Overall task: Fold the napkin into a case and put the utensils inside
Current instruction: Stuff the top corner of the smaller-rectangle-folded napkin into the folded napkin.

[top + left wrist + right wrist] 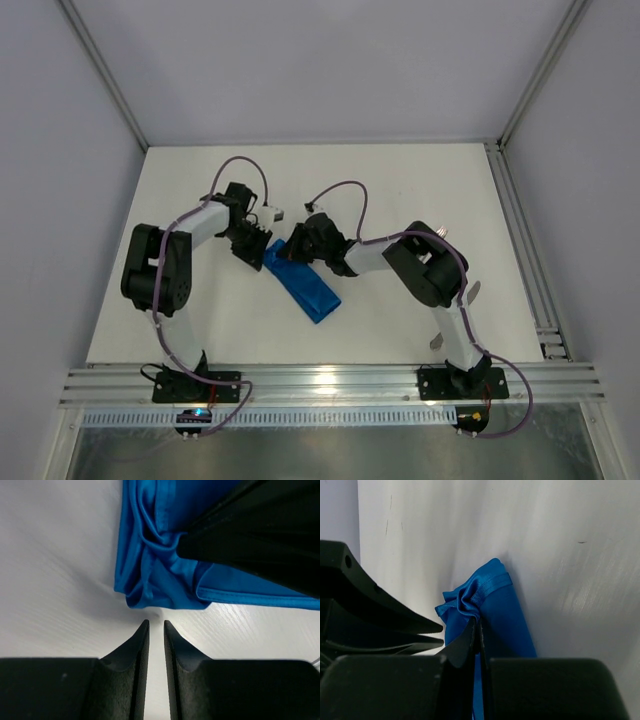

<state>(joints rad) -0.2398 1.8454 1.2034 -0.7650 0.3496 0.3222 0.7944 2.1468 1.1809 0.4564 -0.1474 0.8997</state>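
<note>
Napkin [305, 288] lies folded at centre of white bench [420, 190], grey walls [300, 60] around; right gripper [476, 630] pinches its bunched end, left gripper [156, 625] barely parted, empty; that end partly hidden from above.

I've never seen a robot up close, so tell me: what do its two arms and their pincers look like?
The left arm and the right arm have white tube-like links between chunky black joints, with thin purple cables looping alongside. The left gripper and the right gripper are black, each with two matte fingers tapering to wedge-shaped tips.
</note>
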